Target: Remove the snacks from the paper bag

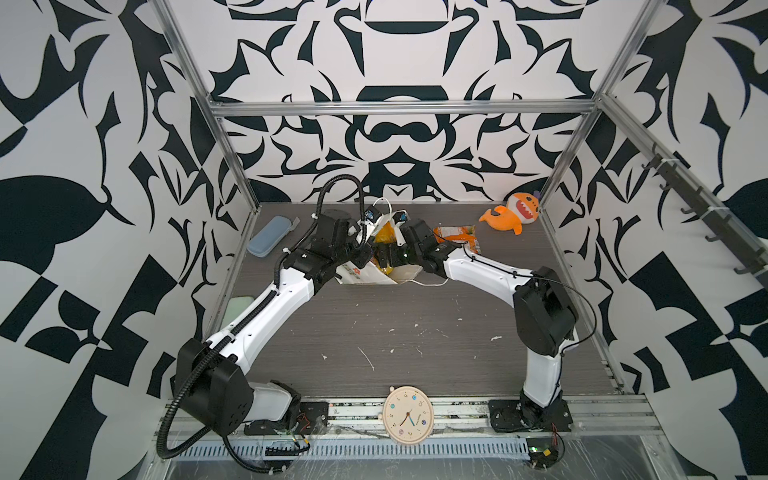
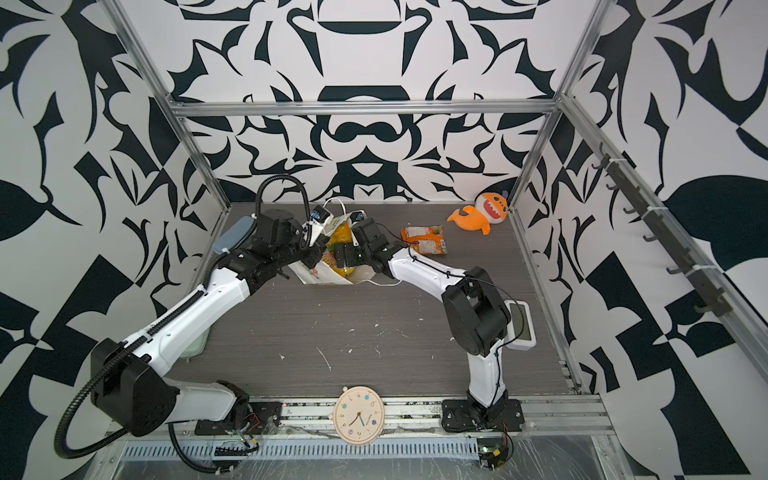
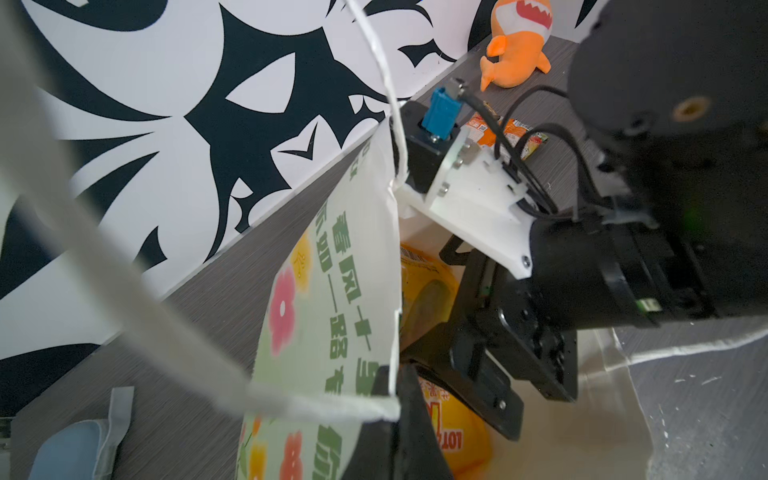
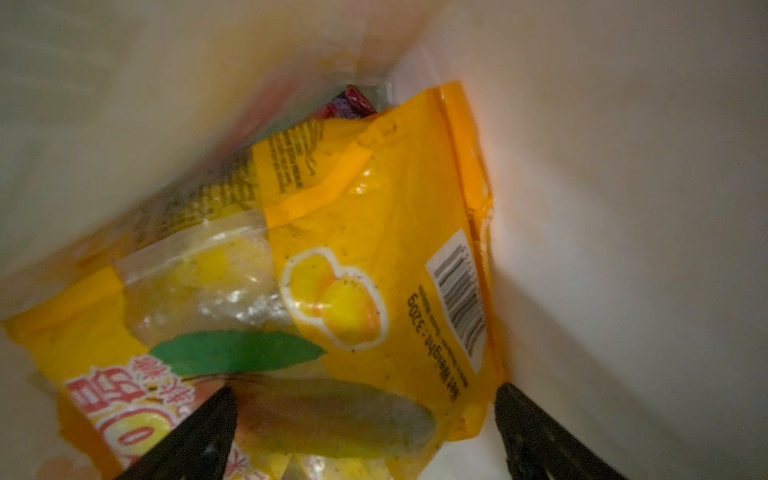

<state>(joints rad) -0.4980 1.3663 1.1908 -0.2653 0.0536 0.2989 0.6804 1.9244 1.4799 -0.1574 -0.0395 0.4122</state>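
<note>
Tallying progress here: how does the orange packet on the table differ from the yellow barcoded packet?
The orange packet lies on the table, outside the paper bag; the yellow packet is inside the bag. Nothing grips the orange packet; the yellow packet sits between the right gripper's open jaws. Both are glossy plastic packets.

Robotics lab cell: aluminium frame (image 1: 399, 109), black-white patterned wall panels (image 1: 83, 166), left arm (image 1: 266, 307) and right arm (image 1: 482, 270) bolted to rail (image 1: 457, 409) before grey desk (image 1: 415, 324).
</note>
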